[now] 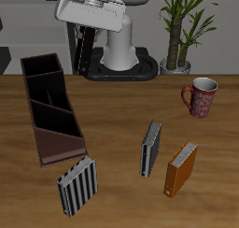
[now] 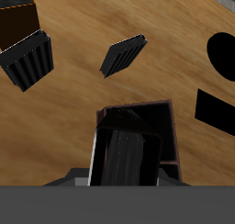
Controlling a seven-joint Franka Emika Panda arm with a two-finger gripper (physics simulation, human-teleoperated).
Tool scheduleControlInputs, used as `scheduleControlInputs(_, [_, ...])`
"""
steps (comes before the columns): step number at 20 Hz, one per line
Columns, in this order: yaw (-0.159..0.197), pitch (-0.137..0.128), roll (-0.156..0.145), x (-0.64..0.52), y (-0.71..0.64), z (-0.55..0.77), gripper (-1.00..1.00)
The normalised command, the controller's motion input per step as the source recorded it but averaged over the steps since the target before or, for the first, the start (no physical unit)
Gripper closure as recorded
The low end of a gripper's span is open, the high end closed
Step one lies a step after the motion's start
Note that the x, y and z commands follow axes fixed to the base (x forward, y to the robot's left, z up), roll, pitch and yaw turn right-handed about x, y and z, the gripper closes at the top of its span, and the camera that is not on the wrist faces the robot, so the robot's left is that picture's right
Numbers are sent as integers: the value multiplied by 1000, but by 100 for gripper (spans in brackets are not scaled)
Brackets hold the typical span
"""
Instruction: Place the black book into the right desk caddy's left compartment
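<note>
The black book [image 1: 86, 50] hangs upright under my gripper [image 1: 88, 32], which is shut on its upper end, raised off the table near the robot's base. It is just behind and beside the back end of the right desk caddy [image 1: 65, 120]. The caddy is a long maroon-brown box with a black inside, split by dividers into four sections, and it runs from the back toward the table's front edge. In the wrist view the black book [image 2: 133, 150] fills the space between my fingers, with a thin white page edge along one side. I can make out the caddy there.
A grey-and-black striped book [image 1: 77, 185] stands at the caddy's front end. A second striped book [image 1: 151, 148] and an orange book [image 1: 181, 168] stand farther along. A red patterned mug [image 1: 201, 96] is farther back. A potted plant [image 1: 177, 31] stands beside the robot's base.
</note>
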Motion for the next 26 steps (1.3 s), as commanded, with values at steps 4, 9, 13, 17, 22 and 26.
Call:
scheduleControlInputs(4, [-6, -5, -57, -29, -288, 58, 100])
scheduleControlInputs(9, [4, -2, -49, 22, -235, 4, 100])
scheduleControlInputs(13, [-51, 12, -64, 105, -251, 37, 100])
scheduleControlInputs(17, [-45, 8, -36, 153, -113, 40, 100])
scheduleControlInputs(22, [-33, 2, -10, 131, -4, 19, 100])
scheduleControlInputs(26, [-23, 8, -9, 122, 5, -12, 100])
